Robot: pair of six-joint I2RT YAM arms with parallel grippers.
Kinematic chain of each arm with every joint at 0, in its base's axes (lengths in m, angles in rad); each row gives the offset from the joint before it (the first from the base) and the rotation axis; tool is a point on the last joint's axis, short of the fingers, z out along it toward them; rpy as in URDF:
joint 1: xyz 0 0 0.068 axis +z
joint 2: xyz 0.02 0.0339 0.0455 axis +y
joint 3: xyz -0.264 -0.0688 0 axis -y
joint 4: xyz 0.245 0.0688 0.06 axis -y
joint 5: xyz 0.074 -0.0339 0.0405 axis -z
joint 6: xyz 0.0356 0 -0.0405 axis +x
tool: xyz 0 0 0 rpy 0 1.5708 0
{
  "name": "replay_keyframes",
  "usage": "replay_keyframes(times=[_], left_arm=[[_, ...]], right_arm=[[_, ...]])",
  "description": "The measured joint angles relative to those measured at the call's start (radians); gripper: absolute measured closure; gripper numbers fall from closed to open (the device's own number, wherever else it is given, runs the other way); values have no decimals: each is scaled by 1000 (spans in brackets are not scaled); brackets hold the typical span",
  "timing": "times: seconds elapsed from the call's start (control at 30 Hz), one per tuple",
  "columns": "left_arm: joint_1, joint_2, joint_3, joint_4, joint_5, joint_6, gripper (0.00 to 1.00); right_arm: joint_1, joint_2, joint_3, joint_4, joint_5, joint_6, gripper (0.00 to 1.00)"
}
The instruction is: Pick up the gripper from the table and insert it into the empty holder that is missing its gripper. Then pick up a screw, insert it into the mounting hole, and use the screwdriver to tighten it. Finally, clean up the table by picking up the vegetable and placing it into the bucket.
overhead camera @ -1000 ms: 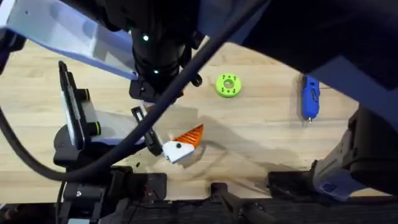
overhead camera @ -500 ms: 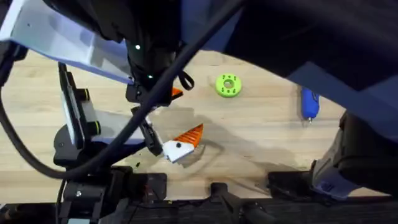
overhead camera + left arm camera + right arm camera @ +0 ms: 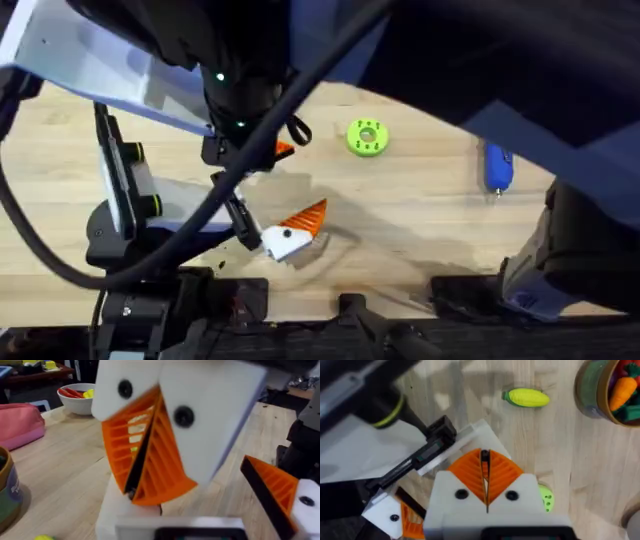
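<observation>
The left (image 3: 142,467) tool is staying open, and the right (image 3: 485,482) is staying closed, holding a screw. The corn (image 3: 526,397) is lying on the table (image 3: 560,455) beside the bucket (image 3: 592,390).

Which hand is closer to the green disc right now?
Right. The right hand hangs shut just beside the green disc; the left hand, open, is right under it.

the left end effector (image 3: 145,455) is keeping its orange pads wide apart, and the right end effector (image 3: 485,480) is closed, hanging above the surface.
</observation>
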Motion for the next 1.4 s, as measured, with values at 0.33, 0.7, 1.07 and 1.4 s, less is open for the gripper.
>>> replay_keyframes(times=[0.33, 0.7, 1.07, 1.4], left_arm=[[0, 0, 0, 0, 2, 1, 15], [0, -1, 0, 0, 2, 4, 15], [0, -1, 0, 0, 2, 4, 15], [0, 0, 0, 0, 2, 4, 15]], right_arm=[[-15, -9, 10, 0, 39, 8, 90], [-31, -50, 10, 2, 18, 142, 58], [-92, -276, -230, 195, -3, 319, 56], [-328, -638, -647, 278, 80, 570, 57]])
